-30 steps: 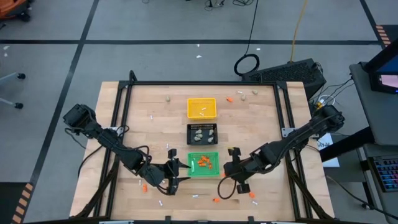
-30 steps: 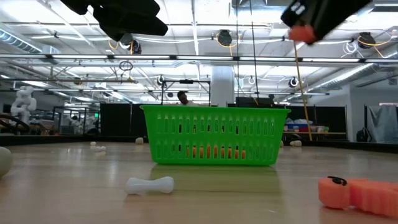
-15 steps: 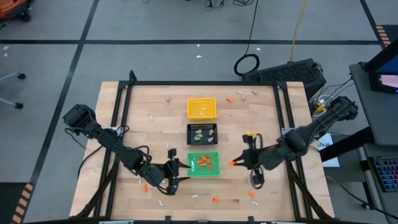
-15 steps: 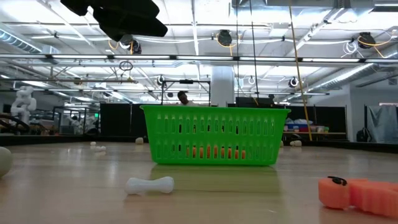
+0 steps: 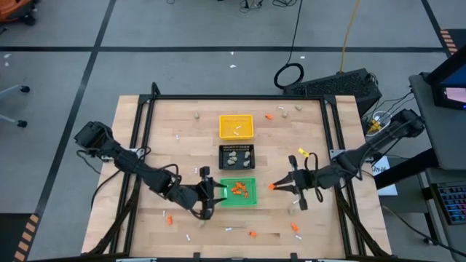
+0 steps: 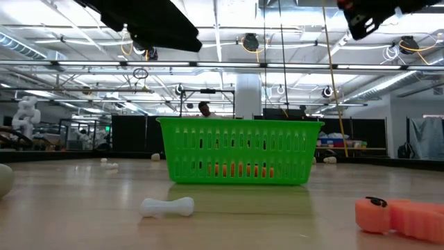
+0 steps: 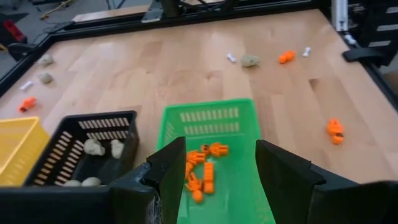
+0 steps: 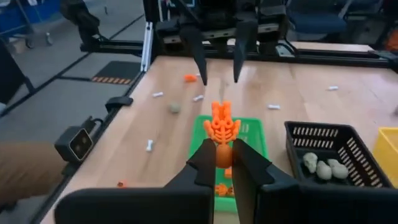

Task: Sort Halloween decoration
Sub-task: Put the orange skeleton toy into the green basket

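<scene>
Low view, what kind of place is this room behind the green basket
Probably a robotics lab or industrial workshop: an open ceiling of pipes and strip lights, dark partition screens along the back, and a wooden bench with the green basket.

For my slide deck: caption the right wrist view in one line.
Right gripper shut on an orange skeleton piece, held beside the green tray; the left gripper waits open opposite.

Even bright overhead light, soft shadows on the bench (image 5: pixel 189 127). Low view: ceiling strip lights (image 6: pixel 388 82) glare, foreground soft. Wrist views: near edges blurred, slight wide-angle bend.
</scene>
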Controlling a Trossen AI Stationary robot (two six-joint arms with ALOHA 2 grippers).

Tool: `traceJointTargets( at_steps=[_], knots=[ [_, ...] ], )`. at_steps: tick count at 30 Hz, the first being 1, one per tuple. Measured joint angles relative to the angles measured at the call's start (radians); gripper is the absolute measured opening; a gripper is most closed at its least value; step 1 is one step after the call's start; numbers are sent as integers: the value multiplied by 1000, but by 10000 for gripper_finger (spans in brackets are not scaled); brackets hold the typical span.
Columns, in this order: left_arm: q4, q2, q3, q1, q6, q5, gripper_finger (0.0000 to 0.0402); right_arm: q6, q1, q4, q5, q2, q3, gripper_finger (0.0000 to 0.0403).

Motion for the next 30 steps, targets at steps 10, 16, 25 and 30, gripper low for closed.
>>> traceJointTargets(
  at_steps=[10,16,25,30],
  knots=[
    [-5,0,0,25,0,1,193,-41,0,101,-1,0,-23,9],
    [-8,0,0,21,-3,4,193,-47,0,98,-2,0,-23,9],
    [-7,0,0,21,-9,4,193,-93,0,98,-2,0,-23,9],
    [-7,0,0,21,-9,4,193,-105,0,98,-2,0,-23,9]
  ],
)
